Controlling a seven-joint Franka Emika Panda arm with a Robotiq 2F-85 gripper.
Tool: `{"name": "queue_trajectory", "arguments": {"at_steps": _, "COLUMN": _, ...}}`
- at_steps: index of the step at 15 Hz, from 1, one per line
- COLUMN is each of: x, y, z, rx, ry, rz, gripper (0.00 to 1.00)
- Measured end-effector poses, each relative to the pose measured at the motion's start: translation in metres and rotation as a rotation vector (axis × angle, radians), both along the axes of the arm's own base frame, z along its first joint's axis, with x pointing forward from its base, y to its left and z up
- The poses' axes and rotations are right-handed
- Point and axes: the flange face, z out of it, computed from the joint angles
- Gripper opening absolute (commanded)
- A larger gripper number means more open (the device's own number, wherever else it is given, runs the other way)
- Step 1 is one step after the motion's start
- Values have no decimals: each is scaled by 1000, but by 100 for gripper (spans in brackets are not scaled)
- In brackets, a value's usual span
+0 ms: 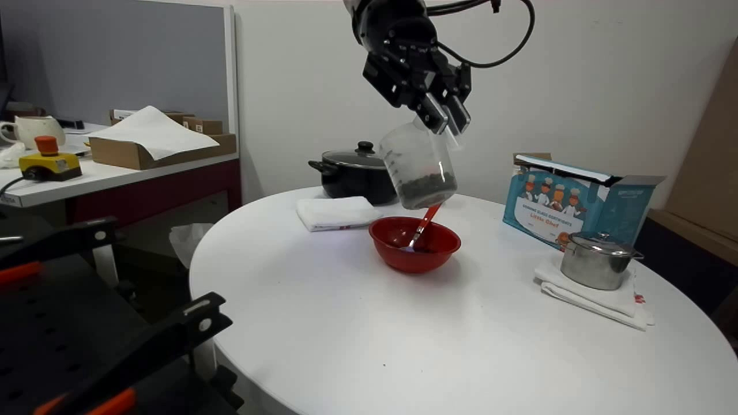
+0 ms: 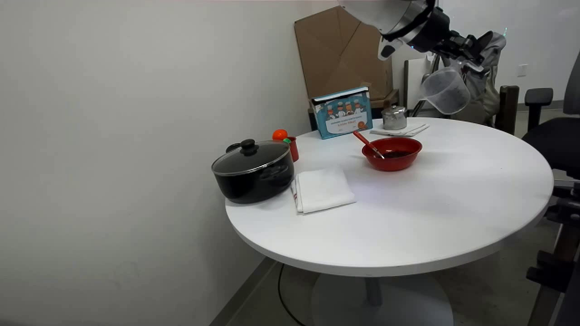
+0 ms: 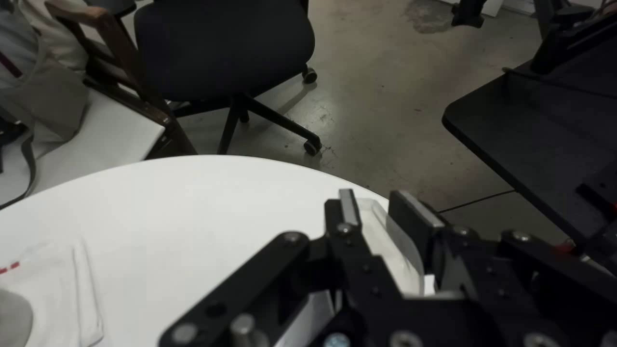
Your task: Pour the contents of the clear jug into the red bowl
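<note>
The clear jug (image 1: 412, 167) hangs tilted in the air, with dark contents in its lower end. In an exterior view it appears above the red bowl (image 1: 412, 262). In the other angle the jug (image 2: 446, 90) is up and to the right of the bowl (image 2: 392, 164). My gripper (image 1: 451, 122) is shut on the jug's handle, and the handle shows between the fingers (image 3: 378, 207) in the wrist view; the jug's body is hidden there. The bowl stands on the table with some dark contents (image 2: 397, 154) and a red-handled utensil (image 2: 368, 144) leaning in it.
On the round white table (image 1: 346, 334) stand a black lidded pot (image 2: 256, 181), a folded white cloth (image 2: 324, 190), a blue box (image 2: 344, 115) and a shiny metal pot (image 1: 597, 262) on another cloth (image 1: 605, 302). A red cup (image 2: 293, 149) is beside the black pot.
</note>
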Motion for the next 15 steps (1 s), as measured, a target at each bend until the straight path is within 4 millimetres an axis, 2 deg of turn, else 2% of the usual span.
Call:
{"name": "queue_trajectory", "arguments": {"at_steps": 3, "x": -7, "y": -14, "z": -21, "rx": -39, "ry": 39, "rz": -79, "gripper": 12}}
{"name": "queue_trajectory", "arguments": {"at_steps": 6, "x": -1, "y": -21, "z": -38, "rx": -33, "ry": 83, "rz": -149, "gripper": 12}}
{"name": "queue_trajectory", "arguments": {"at_steps": 9, "x": 20, "y": -16, "z": -48, "rx": -25, "ry": 97, "rz": -193, "gripper": 12}}
{"name": "queue_trajectory", "arguments": {"at_steps": 15, "x": 77, "y": -2, "z": -53, "rx": -69, "ry": 103, "rz": -181, "gripper": 12}}
